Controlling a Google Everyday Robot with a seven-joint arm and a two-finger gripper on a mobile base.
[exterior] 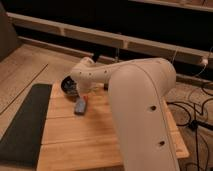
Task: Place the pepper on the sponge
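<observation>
Gripper over sponge, largely hidden behind arm.

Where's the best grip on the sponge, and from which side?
Grip the sponge across its long edges, mid-length, probably straight down from above: it's a flat block lying on the table, sides too low for a sideways approach. The hand is over its far end, by the pepper.

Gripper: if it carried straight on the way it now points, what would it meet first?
Probably the sponge, lying just below the gripper, with the pepper at its tip; depth is unclear, so the table beside it is possible.
</observation>
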